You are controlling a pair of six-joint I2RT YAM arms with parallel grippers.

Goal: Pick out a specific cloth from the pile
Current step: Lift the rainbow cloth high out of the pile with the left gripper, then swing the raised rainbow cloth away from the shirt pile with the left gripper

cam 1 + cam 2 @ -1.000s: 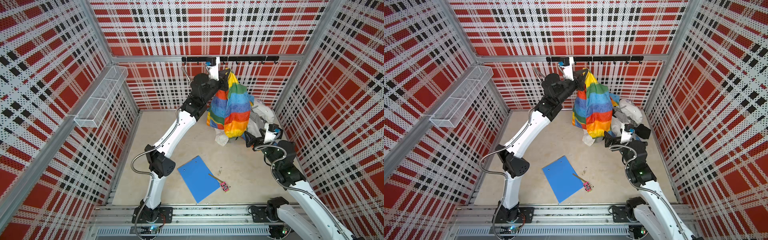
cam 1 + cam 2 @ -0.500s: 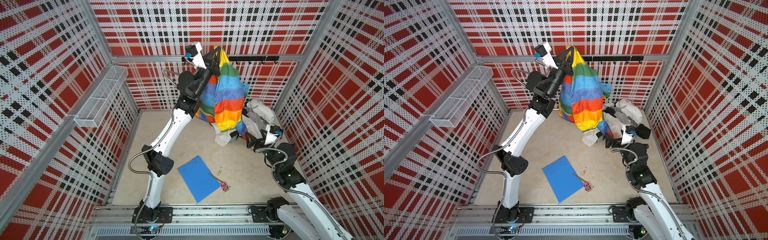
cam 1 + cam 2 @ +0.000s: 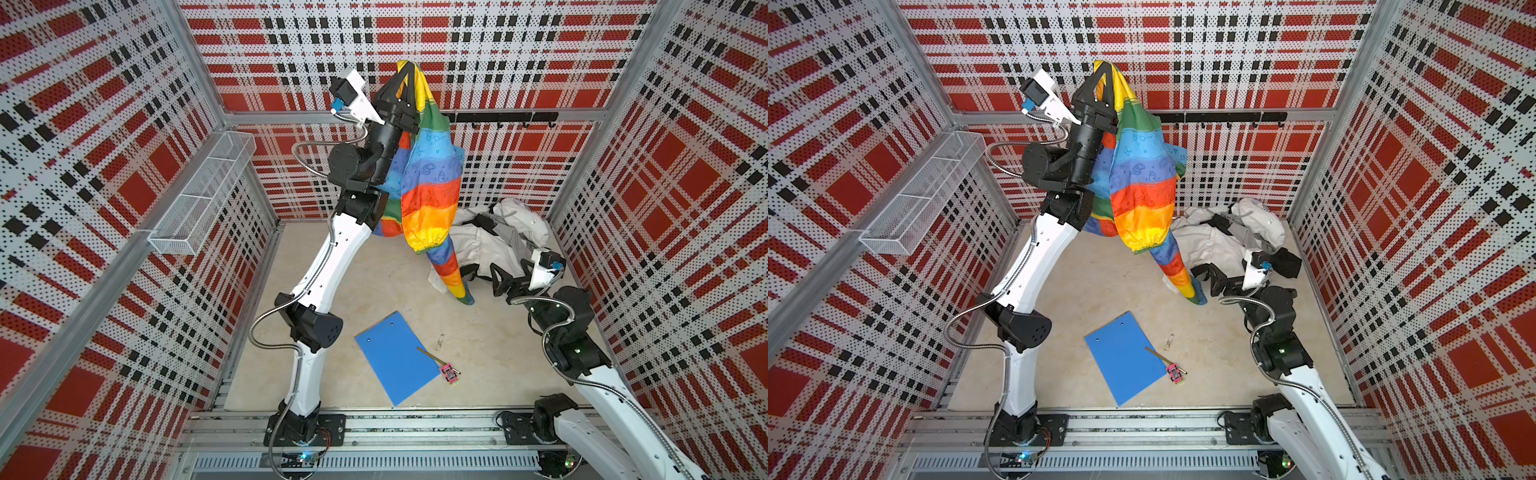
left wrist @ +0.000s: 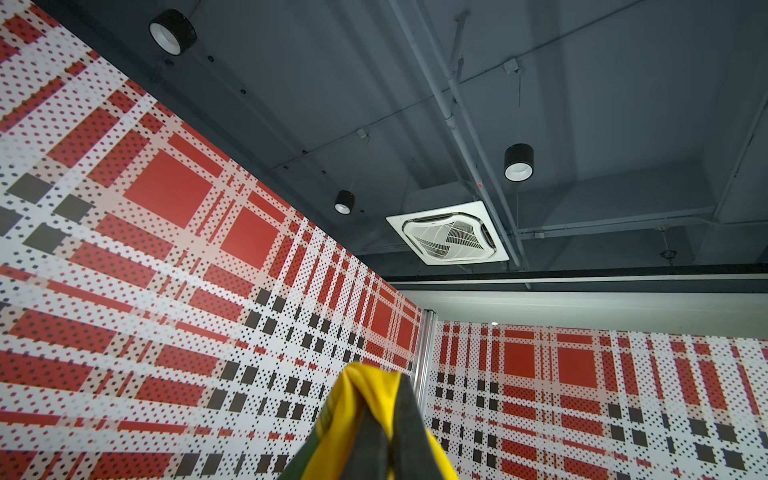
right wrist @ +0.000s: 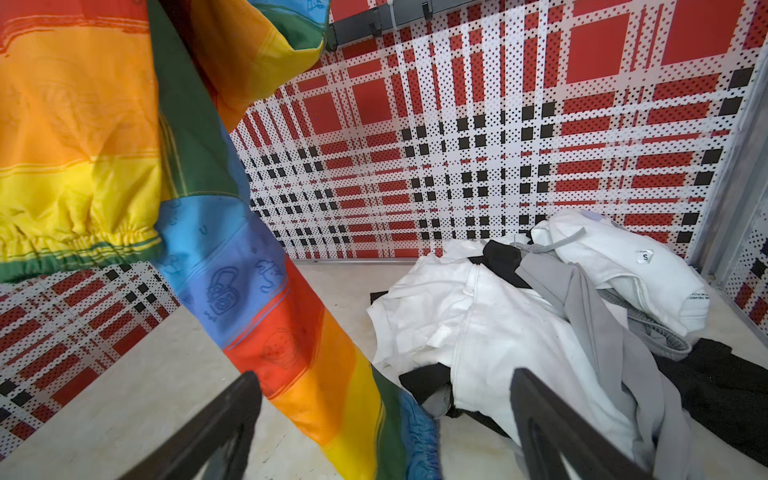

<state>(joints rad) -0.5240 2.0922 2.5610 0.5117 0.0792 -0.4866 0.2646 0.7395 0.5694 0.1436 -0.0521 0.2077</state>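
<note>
High by the back wall (image 3: 519, 54), my left gripper (image 3: 405, 78) is clamped tight on the cloth (image 3: 432, 187) at its yellow edge, its tail dangling just beside the pile (image 3: 486, 245), while my right gripper (image 5: 384, 376), spread wide and holding nothing, sits low near that tail.

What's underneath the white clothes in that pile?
In the pile, black fabric pokes out from under the white clothes at floor level, and a grey piece lies across their top. Whatever sits deeper is covered.
</note>
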